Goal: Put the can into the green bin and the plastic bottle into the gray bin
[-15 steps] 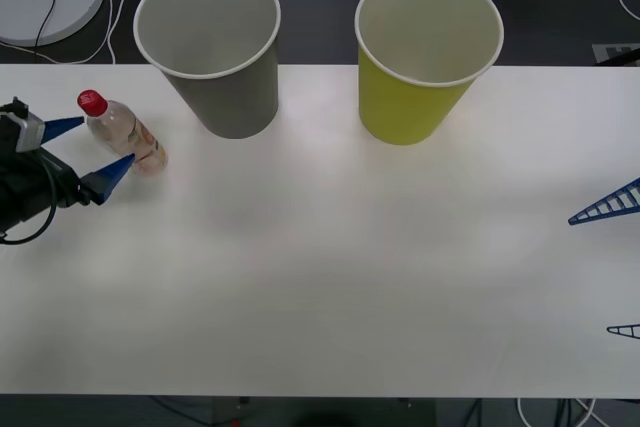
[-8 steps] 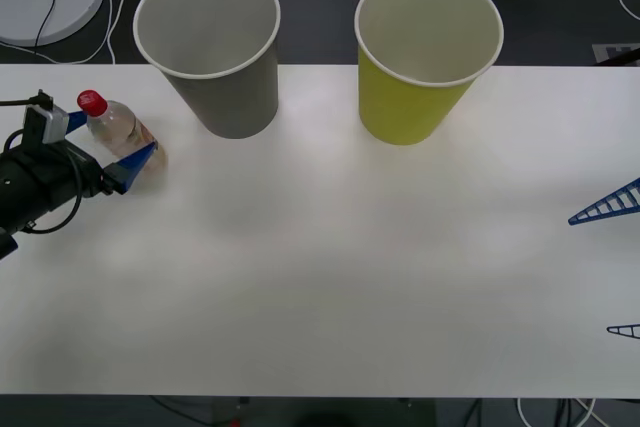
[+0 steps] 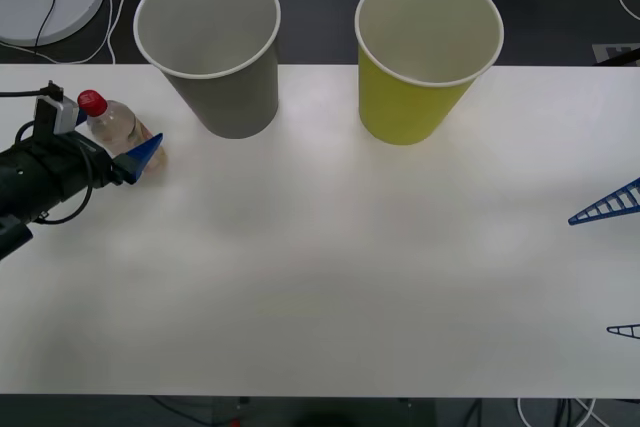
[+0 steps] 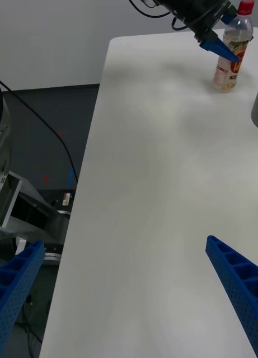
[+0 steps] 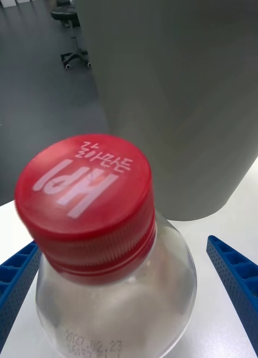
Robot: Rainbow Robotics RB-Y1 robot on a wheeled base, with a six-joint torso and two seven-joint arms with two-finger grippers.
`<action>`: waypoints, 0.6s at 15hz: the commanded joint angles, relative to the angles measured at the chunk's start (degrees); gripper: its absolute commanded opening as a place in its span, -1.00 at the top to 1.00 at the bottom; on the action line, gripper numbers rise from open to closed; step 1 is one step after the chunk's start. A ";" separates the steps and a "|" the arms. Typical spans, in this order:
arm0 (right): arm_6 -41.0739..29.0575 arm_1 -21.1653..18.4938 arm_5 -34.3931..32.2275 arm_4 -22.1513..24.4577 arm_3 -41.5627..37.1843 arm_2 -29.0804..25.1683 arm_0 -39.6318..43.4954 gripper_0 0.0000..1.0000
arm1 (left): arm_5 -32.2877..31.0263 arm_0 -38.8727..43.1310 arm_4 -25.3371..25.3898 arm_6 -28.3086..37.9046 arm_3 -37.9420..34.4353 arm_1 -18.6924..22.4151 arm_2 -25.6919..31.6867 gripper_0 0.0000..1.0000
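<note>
A small clear plastic bottle with a red cap (image 3: 120,130) stands at the white surface's (image 3: 330,247) far left. The left end effector (image 3: 112,140) straddles it, fingers apart. Likely light, slippery, squashable; grip mid-body.

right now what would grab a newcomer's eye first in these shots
Two tall tapered bins stand at the table's far edge, the gray bin to the left of the yellow-green bin. Near the table's left end, the small clear plastic bottle with a red cap stands upright between the open blue fingers of the left gripper. The right gripper waits open at the right edge.
</note>
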 commanded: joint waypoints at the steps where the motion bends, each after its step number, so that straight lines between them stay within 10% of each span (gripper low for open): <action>1: 0.00 0.00 0.00 0.00 0.00 0.00 0.00 -1.00 | -0.04 -0.14 -0.65 0.42 0.08 -0.67 0.00 -1.00; 5: 0.00 0.00 0.00 0.00 0.00 0.00 0.00 -1.00 | -0.04 -0.23 -0.74 0.51 0.08 -0.76 0.00 -1.00; 6: 0.00 0.00 0.00 0.00 0.00 0.00 0.00 -1.00 | -0.04 -0.32 -0.82 0.33 0.08 -0.76 0.00 0.90; 9: 0.00 0.00 0.00 0.00 0.00 0.00 0.00 -1.00 | -0.04 -0.23 -1.44 0.51 0.08 -0.76 0.00 1.00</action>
